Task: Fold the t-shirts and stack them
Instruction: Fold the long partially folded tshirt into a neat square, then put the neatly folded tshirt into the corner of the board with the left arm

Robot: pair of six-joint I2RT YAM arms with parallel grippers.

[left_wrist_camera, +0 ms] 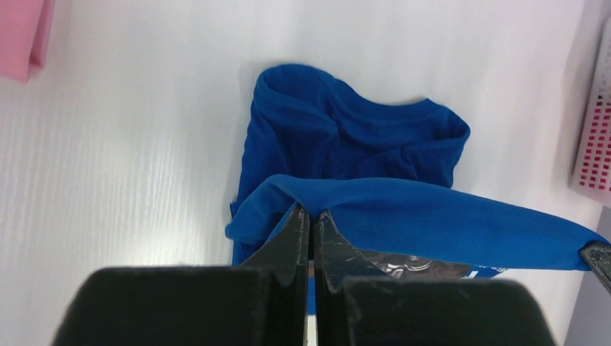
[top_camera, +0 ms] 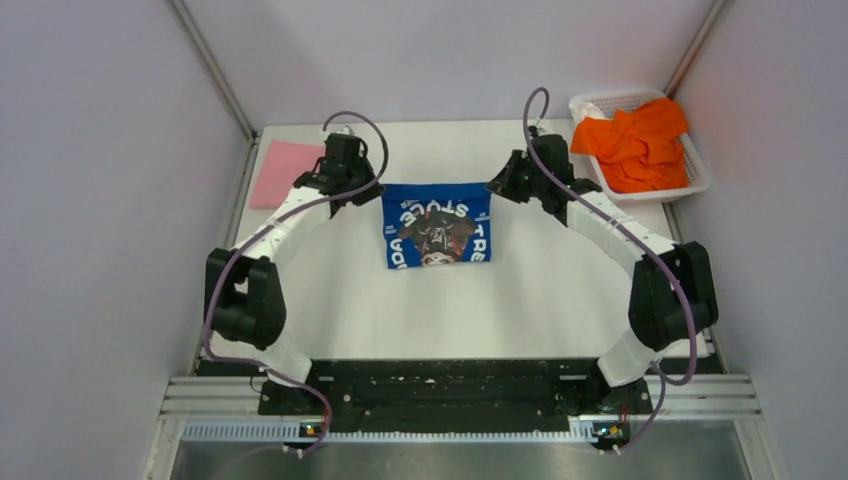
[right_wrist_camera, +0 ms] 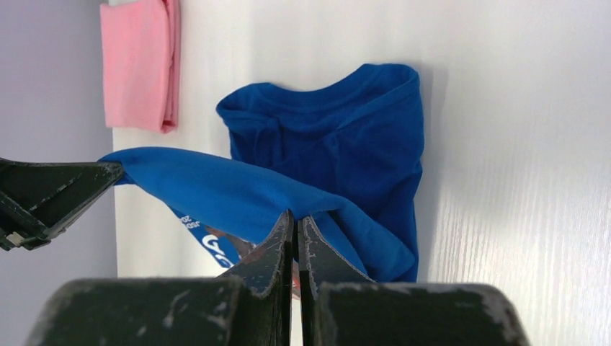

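The royal-blue t-shirt with the panda print hangs stretched between my two grippers over the middle of the table, print facing the camera. My left gripper is shut on its left top corner. My right gripper is shut on its right top corner. The rest of the blue t-shirt lies bunched on the table beneath. The pink t-shirt lies folded at the far left. The orange t-shirt is crumpled in the basket.
The white mesh basket stands at the far right corner; its edge shows in the left wrist view. Grey walls close in the table on the left, right and back.
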